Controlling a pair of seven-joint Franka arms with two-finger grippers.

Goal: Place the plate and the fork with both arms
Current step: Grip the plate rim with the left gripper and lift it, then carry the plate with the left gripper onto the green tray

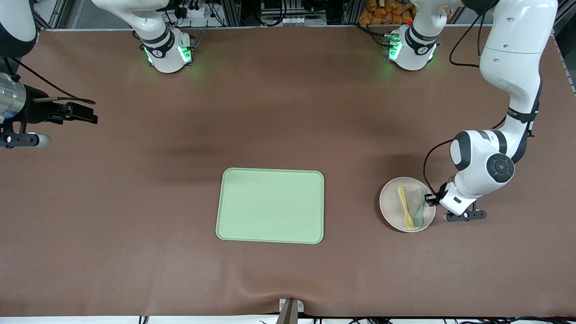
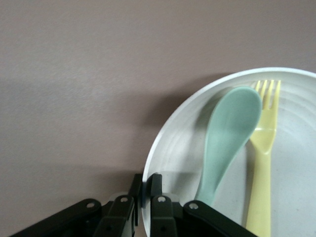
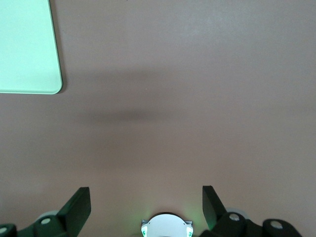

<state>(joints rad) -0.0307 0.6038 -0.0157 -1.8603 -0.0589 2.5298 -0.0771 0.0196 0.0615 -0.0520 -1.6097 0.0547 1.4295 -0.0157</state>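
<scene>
Pale round plate (image 1: 392, 207) — toward the left arm's end — carries the yellow fork (image 1: 405, 208) lying flat.

The left arm (image 1: 510, 81) reaches down from its base at the table's robot-side edge to the left arm's end of the table, elbow bent, wrist low. The left gripper (image 2: 146, 190) is down at table level, its fingers (image 2: 156, 183) pinched shut on the plate's rim (image 2: 163, 143) (one pad inside, one outside). The right arm (image 1: 18, 108) waits above the table edge at its own end, forearm level, the right gripper (image 3: 146, 207) spread wide and holding nothing.
</scene>
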